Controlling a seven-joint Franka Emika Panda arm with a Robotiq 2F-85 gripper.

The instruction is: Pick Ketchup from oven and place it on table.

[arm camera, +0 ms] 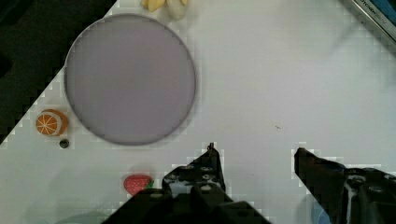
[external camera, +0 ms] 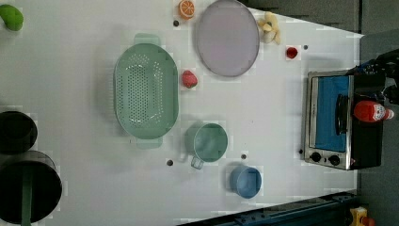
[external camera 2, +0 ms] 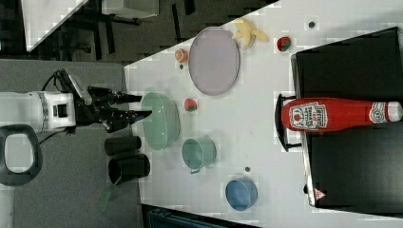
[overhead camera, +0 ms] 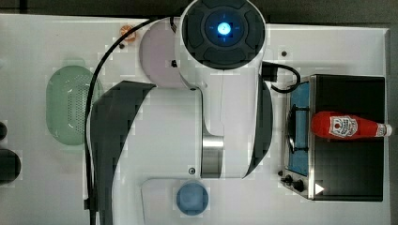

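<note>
Gripper [arm camera: 254, 156] closest to the wrist camera: both black fingers [arm camera: 205, 170] stand well apart, bare table [arm camera: 280, 84] between them, nothing held, nothing touched. Below it lie a grey plate [arm camera: 130, 79], an orange slice [arm camera: 51, 122] and a strawberry [arm camera: 137, 183]. Right view: gripper [external camera 2: 135, 105] hangs high above the table. Ketchup [overhead camera: 349, 125] lies on its side on top of the oven [overhead camera: 347, 173], at the top view's right, cap toward the table edge, well apart from the gripper.
</note>
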